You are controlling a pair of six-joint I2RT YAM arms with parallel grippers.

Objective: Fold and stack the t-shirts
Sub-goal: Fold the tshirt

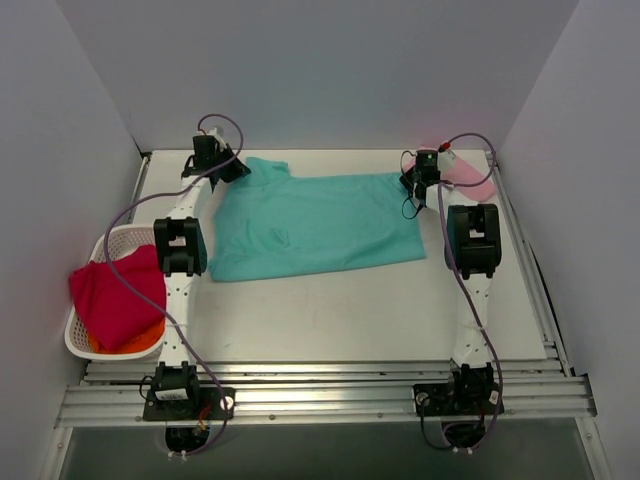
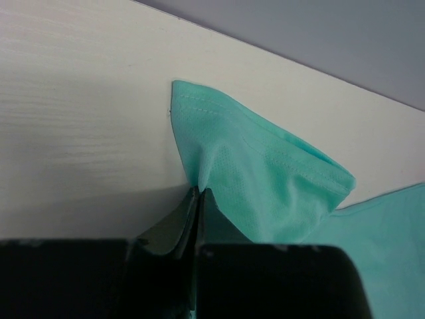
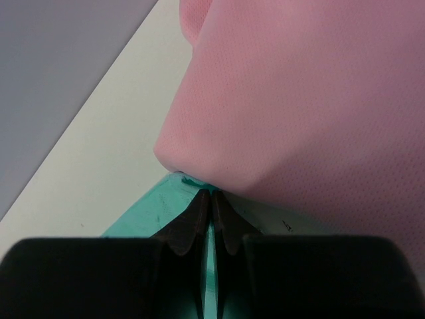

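1. The teal t-shirt [image 1: 315,225] lies spread flat at mid-table.
2. The left gripper [image 1: 222,165] has its fingers pinched together on the sleeve at the shirt's 10 o'clock corner.
3. The right gripper [image 1: 415,183] has its fingers clamped on the teal edge at 2 o'clock. The pink t-shirt [image 1: 472,176] is bunched directly beyond, crowding the fingertips.
4. The white basket [image 1: 105,243] sits at the table's 8 o'clock and holds a red cloth [image 1: 115,295].

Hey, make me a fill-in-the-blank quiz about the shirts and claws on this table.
The spread-out t-shirt on the table is ____ in colour.
The left claw and right claw are each ____ on one of its far corners.
The pink t-shirt lies bunched beside the ____ claw.
Missing words: teal; shut; right.
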